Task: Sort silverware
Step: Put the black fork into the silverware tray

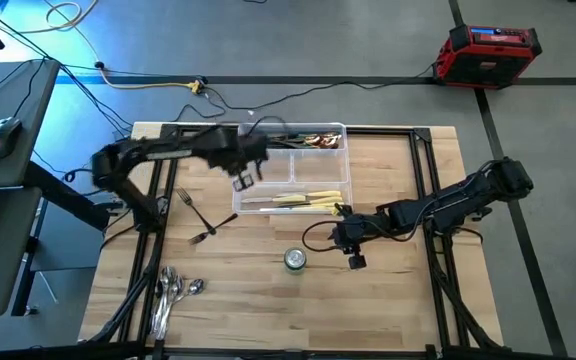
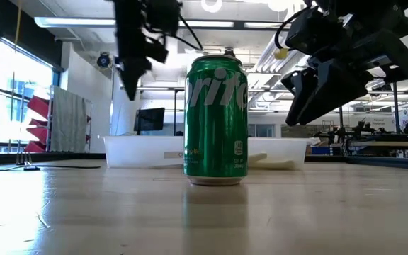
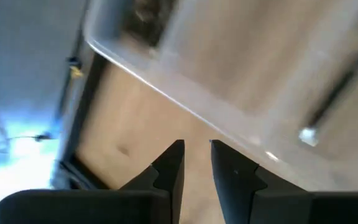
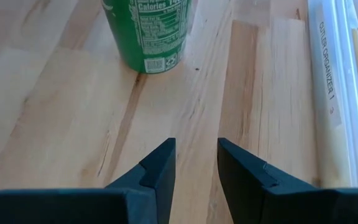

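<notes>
Silverware lies in three places in the overhead picture. Cream-handled knives (image 1: 306, 199) rest in the lower strip of a clear divided tray (image 1: 258, 205) at the centre, and a few darker pieces (image 1: 313, 140) sit in its upper strip. Two dark forks (image 1: 197, 213) lie loose on the wood just left of the tray, and a cluster of shiny spoons (image 1: 171, 291) waits near the lower left of the table.

The sorting looks partly done: knives and some pieces are in the tray, while forks and spoons remain outside.

The left gripper (image 1: 243, 178) hangs above the tray's left edge, its fingers a narrow gap apart and holding nothing. The right gripper (image 1: 352, 254) hovers low, right of centre, below the tray, fingers a little apart and empty.

A green soda can (image 1: 295, 260) stands upright just left of the right gripper.

The table (image 1: 408, 290) is pale wood planks in a dark frame. Around it, grey floor, cables, and a red case (image 1: 490, 52) at upper right.
</notes>
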You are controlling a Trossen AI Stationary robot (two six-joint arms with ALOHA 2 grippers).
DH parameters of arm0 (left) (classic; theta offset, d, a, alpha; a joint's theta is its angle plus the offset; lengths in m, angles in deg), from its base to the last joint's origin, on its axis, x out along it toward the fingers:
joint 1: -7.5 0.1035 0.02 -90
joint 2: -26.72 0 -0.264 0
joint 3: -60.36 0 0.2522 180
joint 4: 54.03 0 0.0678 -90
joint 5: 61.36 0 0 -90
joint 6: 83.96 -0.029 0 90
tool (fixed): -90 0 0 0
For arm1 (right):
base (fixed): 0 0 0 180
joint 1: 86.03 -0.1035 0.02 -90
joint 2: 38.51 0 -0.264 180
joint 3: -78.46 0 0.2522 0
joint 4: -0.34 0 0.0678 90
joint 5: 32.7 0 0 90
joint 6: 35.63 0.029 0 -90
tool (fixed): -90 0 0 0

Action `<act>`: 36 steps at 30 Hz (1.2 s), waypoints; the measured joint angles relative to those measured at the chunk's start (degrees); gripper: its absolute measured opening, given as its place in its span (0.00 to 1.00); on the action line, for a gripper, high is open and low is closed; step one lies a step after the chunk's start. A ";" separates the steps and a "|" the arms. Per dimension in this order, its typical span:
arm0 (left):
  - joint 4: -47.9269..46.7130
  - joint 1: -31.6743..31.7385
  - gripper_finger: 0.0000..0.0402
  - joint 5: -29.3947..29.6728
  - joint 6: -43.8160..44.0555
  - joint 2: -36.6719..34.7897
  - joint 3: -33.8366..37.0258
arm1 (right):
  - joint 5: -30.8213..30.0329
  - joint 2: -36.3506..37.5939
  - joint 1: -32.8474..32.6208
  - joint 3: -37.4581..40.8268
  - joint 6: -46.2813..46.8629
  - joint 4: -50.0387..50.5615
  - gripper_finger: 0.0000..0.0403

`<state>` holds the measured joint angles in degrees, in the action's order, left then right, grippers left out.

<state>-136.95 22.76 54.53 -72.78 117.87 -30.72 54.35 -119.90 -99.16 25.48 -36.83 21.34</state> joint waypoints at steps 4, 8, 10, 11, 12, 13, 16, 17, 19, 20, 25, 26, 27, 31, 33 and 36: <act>-0.04 -7.70 0.15 -4.42 12.66 -6.55 9.95 | 0.10 0.00 -0.04 0.00 0.34 0.06 0.25; -0.08 -15.70 0.15 -9.94 22.84 -10.78 19.11 | 0.16 0.00 -0.04 0.00 1.32 -0.06 0.25; -0.17 -19.04 0.15 -13.02 24.96 -11.70 22.95 | 0.16 0.00 -0.04 0.00 1.35 -0.31 0.25; -0.15 -20.42 0.15 -14.54 25.22 -11.82 24.52 | 0.16 0.00 -0.04 0.00 1.38 -0.47 0.25; -0.11 -21.72 0.15 -15.97 25.19 -11.82 25.91 | 0.17 0.00 -0.04 0.00 1.60 -0.60 0.25; 0.00 -22.90 0.15 -17.35 24.75 -11.80 27.15 | 0.18 0.01 -0.04 0.00 2.23 -0.83 0.25; 0.53 -25.64 0.15 -18.85 21.97 -10.93 29.95 | 0.20 0.02 -0.10 0.00 2.89 -1.11 0.25; 0.74 -26.20 0.15 -18.81 20.65 -10.56 30.62 | 0.18 0.02 -0.17 0.00 2.92 -1.09 0.25; 1.44 -26.94 0.15 -18.12 17.41 -10.27 31.80 | 0.18 0.01 -0.39 0.00 2.95 -1.13 0.25; 1.83 -27.08 0.16 -17.69 15.71 -10.25 32.26 | 0.18 0.02 -0.51 0.00 3.26 -1.11 0.25; 1.75 -25.62 0.23 -13.42 7.89 -10.22 34.92 | 0.18 0.02 -1.69 0.00 4.38 -1.48 0.25; 1.81 -24.96 0.26 -12.71 6.31 -10.22 35.48 | 0.18 0.02 -2.02 0.00 4.40 -1.50 0.25; 1.75 -24.23 0.28 -11.74 4.87 -10.20 36.07 | 0.18 0.01 -2.32 0.00 4.40 -1.53 0.25; 2.08 -20.64 0.35 -10.22 3.62 -10.01 36.66 | 0.18 0.00 -3.42 0.00 4.29 -1.67 0.25; 1.97 -19.36 0.36 -10.19 3.41 -10.01 36.65 | 0.18 0.00 -3.81 0.00 4.26 -2.04 0.25; 2.30 -17.91 0.36 -11.44 2.61 -10.00 36.65 | 0.18 0.02 -4.14 0.00 4.25 -2.60 0.25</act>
<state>-134.65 4.85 43.09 -70.17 107.88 5.94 54.53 -119.87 -103.30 25.48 -32.58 18.74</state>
